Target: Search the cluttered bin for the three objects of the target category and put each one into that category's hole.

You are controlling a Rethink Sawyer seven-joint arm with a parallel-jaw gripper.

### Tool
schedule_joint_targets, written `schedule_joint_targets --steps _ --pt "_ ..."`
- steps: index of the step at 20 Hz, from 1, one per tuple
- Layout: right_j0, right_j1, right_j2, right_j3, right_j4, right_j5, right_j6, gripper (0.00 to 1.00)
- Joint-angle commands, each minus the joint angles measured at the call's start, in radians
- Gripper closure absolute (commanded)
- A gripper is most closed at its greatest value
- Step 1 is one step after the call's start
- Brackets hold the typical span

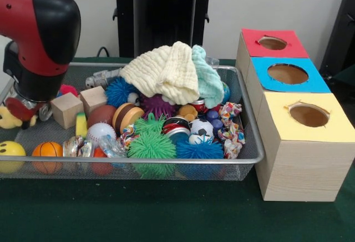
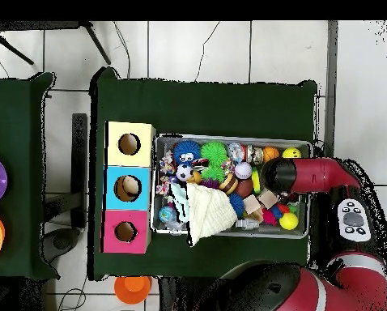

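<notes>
The wide shallow silver wire-mesh bin (image 1: 252,159) w/ thick metal rim is crammed w/ clutter: spiky rubber puffer balls in green (image 1: 151,145) and blue (image 1: 120,91), plain wooden cubes (image 1: 66,109), a smooth orange basketball-print ball (image 1: 47,150) and soft waffle-weave cloths in cream (image 1: 164,72) and mint (image 1: 207,79). One target – a small yellow plush toy (image 1: 10,117) w/ a red patch – sits at the bin's end under the red-and-black arm (image 1: 40,34), well apart from the round hole in the red square surround (image 1: 272,43) on the pale wooden box. The gripper (image 1: 23,107) is right at the toy – can't tell if its jaws are released or clenched.
</notes>
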Motion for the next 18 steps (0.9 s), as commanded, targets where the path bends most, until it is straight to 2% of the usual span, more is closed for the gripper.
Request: schedule_joint_targets --steps 1,4,7,8,12,18 --pt "0.024 0.003 0.018 0.085 -0.007 -0.051 0.158 1.00" --pt "0.002 -0.034 0.042 0.123 0.019 -0.068 0.149 1.00" --pt "-0.056 -0.126 0.098 0.223 0.079 -0.085 0.110 1.00" --pt "-0.104 -0.189 0.138 0.262 0.124 -0.058 0.055 1.00" --pt "-0.173 -0.322 0.218 0.369 0.228 -0.005 0.007 1.00" --pt "-0.211 -0.440 0.268 0.450 0.339 0.078 0.007 1.00"
